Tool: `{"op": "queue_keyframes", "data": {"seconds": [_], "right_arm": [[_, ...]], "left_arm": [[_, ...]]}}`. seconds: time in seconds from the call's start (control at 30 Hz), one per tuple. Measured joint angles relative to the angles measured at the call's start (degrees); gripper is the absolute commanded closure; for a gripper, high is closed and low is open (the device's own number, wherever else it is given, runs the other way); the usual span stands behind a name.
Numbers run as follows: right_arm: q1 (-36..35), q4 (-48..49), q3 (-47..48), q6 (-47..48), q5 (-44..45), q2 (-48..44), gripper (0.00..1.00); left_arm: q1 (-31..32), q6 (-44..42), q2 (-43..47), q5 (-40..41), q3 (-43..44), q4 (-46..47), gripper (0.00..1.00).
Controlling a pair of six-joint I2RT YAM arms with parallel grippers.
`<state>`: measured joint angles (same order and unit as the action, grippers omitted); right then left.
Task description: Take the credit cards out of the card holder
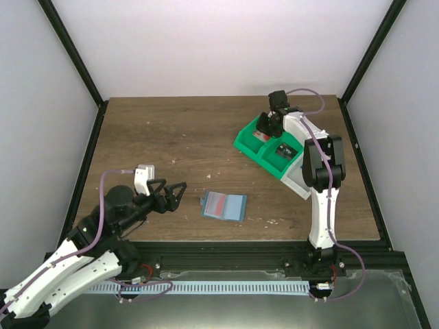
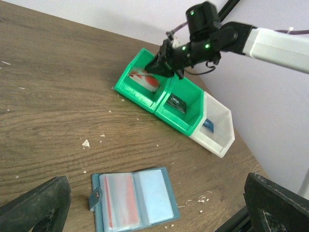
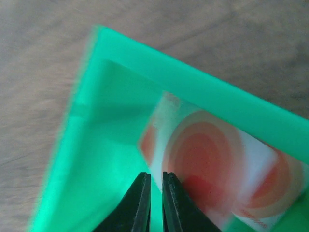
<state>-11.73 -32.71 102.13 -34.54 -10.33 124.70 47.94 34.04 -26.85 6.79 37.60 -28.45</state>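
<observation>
The card holder (image 1: 223, 205) lies open and flat on the worktop (image 1: 171, 137), a little toward 6 o'clock from its middle. Its left pocket shows a second credit card (image 2: 118, 195) with a red band behind clear plastic, and the right pocket looks plain pale blue. At 9 o'clock of the holder, near it but not touching, the left claw (image 1: 180, 195) hovers with its fingers spread wide and nothing between them. Toward 2 o'clock stands a green bin (image 2: 135, 98) of two compartments with a white bin (image 2: 212, 146) against its right end. One credit card (image 3: 212, 164), pale with a red round mark, lies in the green compartment farthest from the white bin. The right claw (image 1: 264, 127) hangs over that compartment, its fingers pressed almost together with only a slit between them and nothing seen in it. Small dark items sit in the other two compartments, too small to identify
</observation>
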Motion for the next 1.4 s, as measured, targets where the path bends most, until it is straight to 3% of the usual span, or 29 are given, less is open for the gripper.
{"op": "queue_keyframes", "data": {"seconds": [0.43, 0.7, 0.87, 1.1, 1.4], "right_arm": [[0.0, -3.3, -0.9, 2.0, 8.3, 0.9, 0.92], [0.0, -5.2, 3.3, 4.4, 6.7, 0.9, 0.88], [0.0, -5.9, 5.5, 5.9, 3.0, -1.6, 0.83], [-0.1, -0.6, -15.6, 7.8, -4.5, -22.6, 0.78], [-0.6, 5.9, -34.7, 7.9, -12.6, -41.6, 0.78]], "left_arm": [[0.0, -0.4, -0.5, 0.0, 0.0, 0.1, 0.00], [0.0, -1.2, -1.2, -1.6, -0.5, 2.2, 0.00], [0.0, -1.8, -7.9, -5.3, -0.6, 3.8, 0.00], [0.0, -2.3, -22.4, -10.3, -0.7, 7.2, 0.00], [-1.0, 0.3, -29.8, -18.9, -4.0, 19.0, 0.00]]}}
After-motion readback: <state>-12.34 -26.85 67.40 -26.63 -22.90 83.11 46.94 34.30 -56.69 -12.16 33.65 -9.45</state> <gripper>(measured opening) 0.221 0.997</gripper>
